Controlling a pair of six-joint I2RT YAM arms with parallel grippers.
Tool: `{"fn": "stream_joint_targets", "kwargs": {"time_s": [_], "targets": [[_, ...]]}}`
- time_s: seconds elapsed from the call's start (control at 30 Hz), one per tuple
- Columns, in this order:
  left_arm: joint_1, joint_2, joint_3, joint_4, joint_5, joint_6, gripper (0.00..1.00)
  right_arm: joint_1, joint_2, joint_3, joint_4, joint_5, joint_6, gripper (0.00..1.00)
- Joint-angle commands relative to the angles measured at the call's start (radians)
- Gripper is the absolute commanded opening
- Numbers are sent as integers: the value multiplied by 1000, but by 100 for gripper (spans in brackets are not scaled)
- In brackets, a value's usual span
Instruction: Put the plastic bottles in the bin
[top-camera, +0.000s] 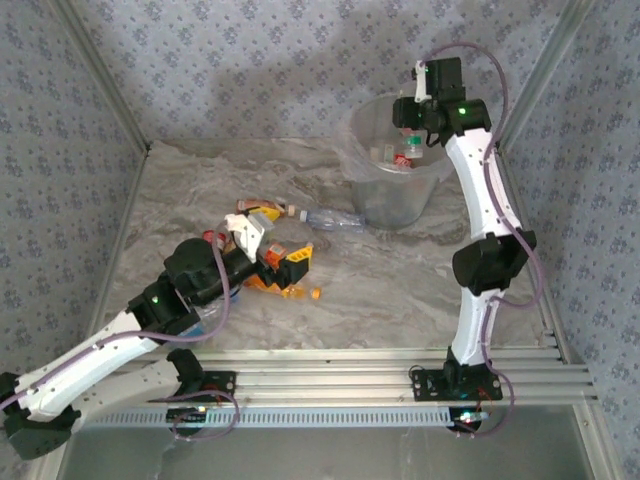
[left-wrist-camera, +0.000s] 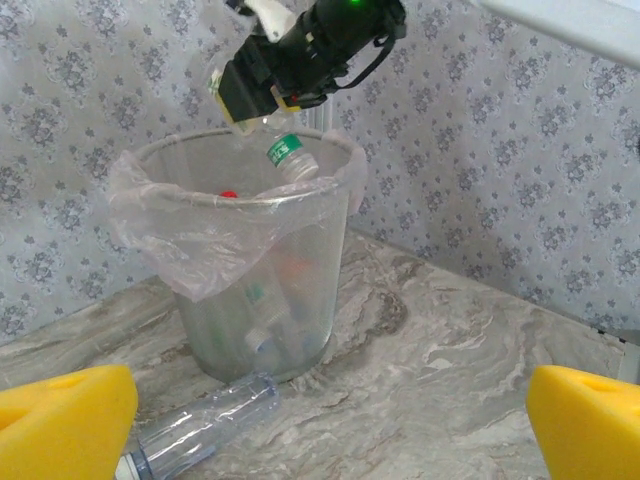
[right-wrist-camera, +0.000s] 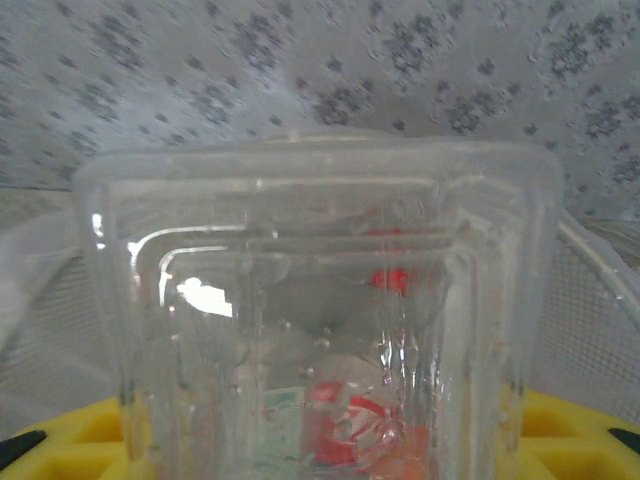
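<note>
Left wrist | right tool (left-wrist-camera: 250, 108) pinching bottle (left-wrist-camera: 284, 150), cap-down, axis tilted | left tool (left-wrist-camera: 325, 425) spread

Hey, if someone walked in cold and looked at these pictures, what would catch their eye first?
First, the right gripper, clamped on a green-labelled bottle over the mouth of the bag-lined bin at the far right of the table. Next, the left gripper, jaws wide open above a cluster of orange bottles at centre-left. One clear bottle lies on its side by the bin's foot.
</note>
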Motion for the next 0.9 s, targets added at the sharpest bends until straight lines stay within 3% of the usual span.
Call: {"fn": "stream_joint_targets", "kwargs": {"time_s": [0.0, 0.43, 0.77, 0.87], "targets": [[-2, 3, 25, 16, 19, 16, 100, -12, 47, 67, -103, 122, -24, 55], [-2, 20, 29, 10, 23, 20, 100, -27, 24, -66, -162, 160, 80, 59], [-2, 26, 28, 7, 15, 24, 100, -25, -14, -25, -164, 164, 98, 81], [-2, 28, 30, 6, 15, 27, 100, -27, -39, -8, -168, 163, 100, 82]]}}
